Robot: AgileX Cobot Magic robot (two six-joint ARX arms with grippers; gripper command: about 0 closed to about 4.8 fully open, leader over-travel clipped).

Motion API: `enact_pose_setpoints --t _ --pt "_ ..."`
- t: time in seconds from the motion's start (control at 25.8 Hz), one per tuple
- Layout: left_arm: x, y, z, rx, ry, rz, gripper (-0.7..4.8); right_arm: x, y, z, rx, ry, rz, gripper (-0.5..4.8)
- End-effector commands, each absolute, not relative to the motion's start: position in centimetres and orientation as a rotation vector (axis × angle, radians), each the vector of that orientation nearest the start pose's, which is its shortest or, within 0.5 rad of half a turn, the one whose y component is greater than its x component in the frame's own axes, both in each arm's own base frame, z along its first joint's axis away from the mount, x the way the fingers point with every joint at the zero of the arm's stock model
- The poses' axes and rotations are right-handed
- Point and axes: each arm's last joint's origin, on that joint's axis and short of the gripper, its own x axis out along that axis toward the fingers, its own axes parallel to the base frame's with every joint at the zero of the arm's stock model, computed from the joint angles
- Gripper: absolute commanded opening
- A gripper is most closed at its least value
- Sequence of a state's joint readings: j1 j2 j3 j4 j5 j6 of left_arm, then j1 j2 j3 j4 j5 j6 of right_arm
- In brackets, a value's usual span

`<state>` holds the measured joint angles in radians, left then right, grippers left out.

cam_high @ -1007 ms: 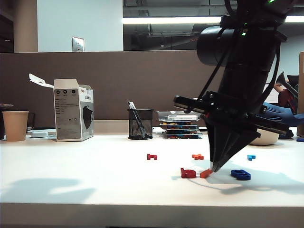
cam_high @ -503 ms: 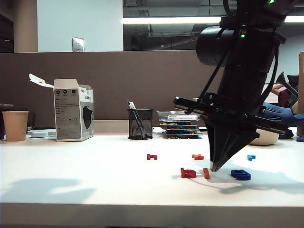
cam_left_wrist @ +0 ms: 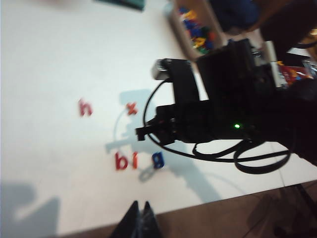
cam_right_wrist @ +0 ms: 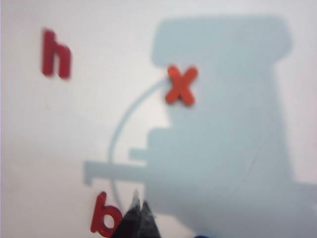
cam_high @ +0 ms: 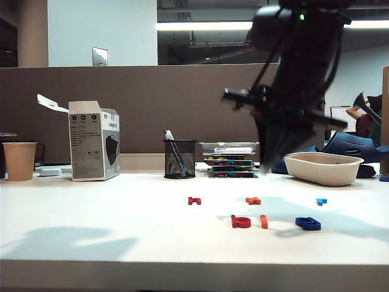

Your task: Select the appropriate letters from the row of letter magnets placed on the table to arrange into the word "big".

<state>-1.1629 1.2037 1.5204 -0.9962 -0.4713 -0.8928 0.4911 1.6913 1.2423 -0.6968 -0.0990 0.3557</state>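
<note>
On the white table (cam_high: pixel 121 225) the red "b" (cam_high: pixel 240 222), the orange "i" (cam_high: pixel 264 221) and the dark blue "g" (cam_high: pixel 308 224) lie side by side near the front. The left wrist view reads them as b (cam_left_wrist: pixel 121 161), i (cam_left_wrist: pixel 134 161), g (cam_left_wrist: pixel 157 159). My right gripper (cam_high: pixel 267 163) hangs blurred well above them, shut and empty. Its tips (cam_right_wrist: pixel 139 201) show next to the b (cam_right_wrist: pixel 105 216). My left gripper (cam_left_wrist: pixel 139 204) is shut and empty over the table's front edge, out of the exterior view.
Behind the word lie a dark red h (cam_high: pixel 194 200), an orange-red x (cam_high: pixel 253 200) and a light blue letter (cam_high: pixel 321 201). Along the back stand a paper cup (cam_high: pixel 19 160), a box (cam_high: pixel 94 141), a mesh pen cup (cam_high: pixel 180 158), stacked trays (cam_high: pixel 230 159) and a beige bowl (cam_high: pixel 319 167).
The right gripper nudged the tilted orange i straight between b and g, then rose high off the table, still shut.
</note>
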Motion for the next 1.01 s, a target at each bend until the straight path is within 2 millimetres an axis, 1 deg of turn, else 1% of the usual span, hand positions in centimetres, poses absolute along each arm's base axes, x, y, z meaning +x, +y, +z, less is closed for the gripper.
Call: enact_pose_setpoints --t 0.04,0.08,0.12,0.19,0.27,0.35,0.39,0.54,0.66,0.81,0.89,0.93,0.97,1.01 --pt "9.9 -19.7 44.3 -0.129 0.482 -0.577 -0.05 29.8 15.0 26.8 0.046 1.055 0.300 -0.08" --pt "10.1 -19.9 45.1 -0.017 0.367 -0.620 -0.05 29.6 13.9 28.7 0.049 0.992 0.286 -0.08" --pt "10.4 -19.9 45.6 0.035 0.298 -0.628 -0.05 29.3 13.1 29.7 0.058 0.955 0.281 -0.08" --pt "10.8 -19.5 46.8 0.072 0.207 -0.589 -0.05 28.5 11.6 31.6 0.081 0.893 0.262 -0.08" --pt "11.5 -18.6 48.0 0.084 0.150 -0.534 -0.05 27.6 9.9 33.2 0.100 0.841 0.236 -0.08" --pt "12.3 -17.2 49.5 0.089 0.104 -0.484 -0.05 26.5 7.9 35.0 0.109 0.776 0.206 -0.08" --pt "12.9 -15.8 50.8 0.102 0.066 -0.434 -0.05 25.1 6.2 36.5 0.116 0.718 0.176 -0.08" --pt "13.6 -12.2 53.7 0.158 -0.033 -0.326 -0.05 21.6 3.0 39.4 0.122 0.598 0.102 -0.08" --pt "13.4 -9.4 54.9 0.168 -0.086 -0.262 -0.05 19.1 1.4 40.8 0.110 0.522 0.056 -0.08" --pt "12.2 -5.8 55.2 0.170 -0.082 -0.143 -0.05 15.6 0.0 41.8 0.098 0.430 0.000 -0.08" --pt "10.1 -2.8 55.0 0.188 -0.044 -0.030 -0.05 12.5 -0.5 41.5 0.105 0.368 -0.037 -0.08" --pt "9.4 -2.2 54.8 0.192 -0.034 -0.007 -0.05 11.8 -0.6 41.2 0.106 0.354 -0.046 -0.08" --pt "8.0 -1.2 54.3 0.196 -0.021 0.035 -0.05 10.6 -0.6 40.3 0.107 0.333 -0.054 -0.08" --pt "7.5 -0.9 54.0 0.197 -0.014 0.050 -0.05 10.0 -0.6 39.8 0.108 0.325 -0.054 -0.08"
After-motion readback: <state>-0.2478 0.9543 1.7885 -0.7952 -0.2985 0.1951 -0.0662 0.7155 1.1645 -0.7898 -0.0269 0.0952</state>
